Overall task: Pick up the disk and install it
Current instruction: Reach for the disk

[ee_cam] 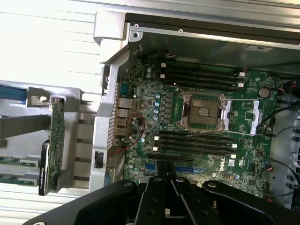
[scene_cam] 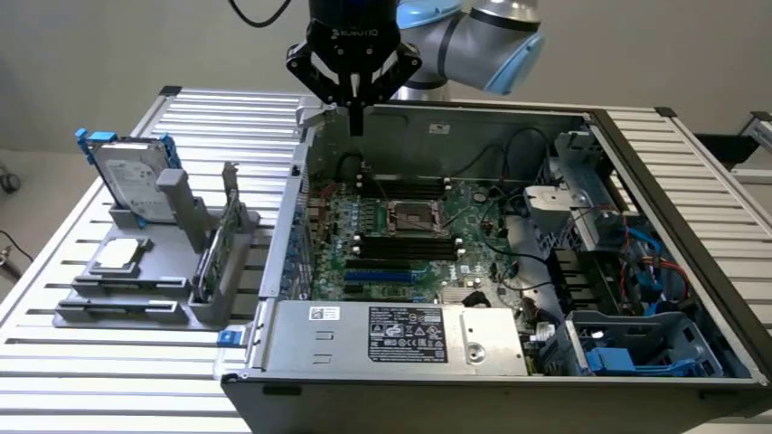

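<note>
The disk [scene_cam: 127, 176], silver-grey with a white label and blue rails, stands upright in a grey holder [scene_cam: 145, 289] on the slatted table at the exterior view's left. My gripper [scene_cam: 356, 119] hangs over the open computer case's [scene_cam: 280, 262] far left corner, well to the right of the disk and apart from it. Its black fingers are shut with nothing between them. In the wrist view the gripper [ee_cam: 166, 180] points down over the green motherboard [ee_cam: 154, 117], near its blue slots.
The holder also carries a small square silver chip [scene_cam: 121, 255] and an upright green circuit card [scene_cam: 211, 258] [ee_cam: 56, 140]. Inside the case lie the CPU socket [scene_cam: 410, 215], cables, a power supply [scene_cam: 399, 334] and a blue-trimmed bay [scene_cam: 627, 348] at the near right.
</note>
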Robot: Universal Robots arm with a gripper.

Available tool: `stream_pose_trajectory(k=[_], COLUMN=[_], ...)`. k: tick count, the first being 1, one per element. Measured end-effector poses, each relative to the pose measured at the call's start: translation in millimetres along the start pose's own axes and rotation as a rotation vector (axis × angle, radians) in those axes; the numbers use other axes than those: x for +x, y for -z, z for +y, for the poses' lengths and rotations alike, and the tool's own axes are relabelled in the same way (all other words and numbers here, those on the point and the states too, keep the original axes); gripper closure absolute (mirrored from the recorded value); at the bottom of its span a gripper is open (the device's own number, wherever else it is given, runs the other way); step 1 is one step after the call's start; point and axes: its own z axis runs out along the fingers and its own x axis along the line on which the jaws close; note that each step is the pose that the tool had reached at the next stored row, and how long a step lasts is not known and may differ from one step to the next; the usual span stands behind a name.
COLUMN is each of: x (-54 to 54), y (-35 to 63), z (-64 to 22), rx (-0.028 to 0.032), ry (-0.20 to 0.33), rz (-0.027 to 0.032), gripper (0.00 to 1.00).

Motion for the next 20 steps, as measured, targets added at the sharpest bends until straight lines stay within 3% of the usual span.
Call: stream_pose_trajectory(k=[20], x=[0.0], y=[0.0], z=[0.0], rx=[-0.0002], ry=[0.01], rz=[0.0005], gripper=[0.89])
